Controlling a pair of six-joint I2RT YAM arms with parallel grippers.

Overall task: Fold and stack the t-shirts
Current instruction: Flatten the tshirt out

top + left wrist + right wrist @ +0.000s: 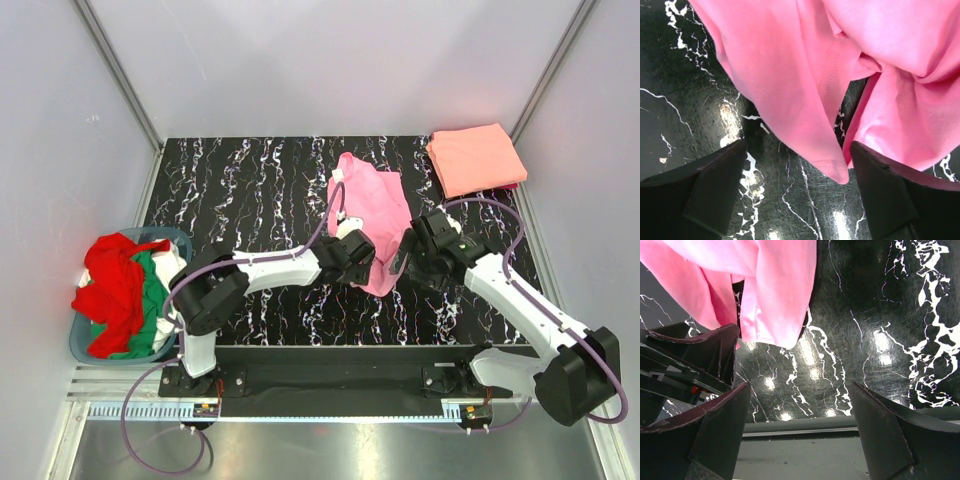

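- The pink shirt (pixel 370 205) lies bunched and lengthwise in the middle of the black marbled table (pixel 230 190), its near end reaching down between the two grippers.
- The left gripper (pixel 358 255) sits at that near end. In its wrist view the left gripper (pixel 797 150) has its jaws spread wide, a hanging fold of the pink shirt (pixel 790 90) between them, not pinched.
- The right gripper (pixel 408 255) is just beside the shirt's right edge. Its jaws also stand wide apart, with only bare table between them and the pink cloth up to the left.
- A folded orange shirt (pixel 475 158) rests at the far right corner of the table.
- A red shirt (pixel 115 280), a green shirt (pixel 150 305) and a white shirt (pixel 170 265) are heaped in the basket (pixel 80 348) at the left.
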